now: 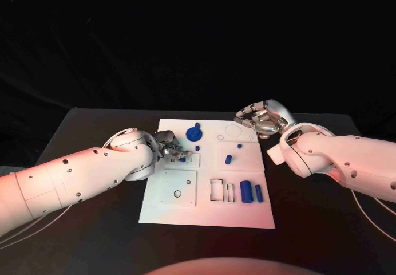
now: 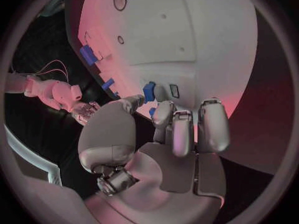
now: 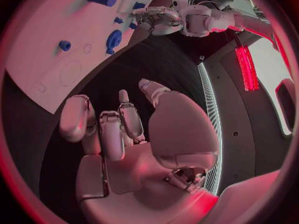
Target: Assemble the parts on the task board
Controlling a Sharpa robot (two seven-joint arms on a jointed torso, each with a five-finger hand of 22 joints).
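Head view: left hand (image 1: 169, 150) pinches blue part (image 1: 182, 158) on task board (image 1: 248, 215); right hand (image 1: 261, 118) empty, fingers apart.

and here's the black table (image 1: 99, 229), broad and dark under everything, its back edge running straight across against a black backdrop (image 1: 198, 51) that hangs behind the whole scene.
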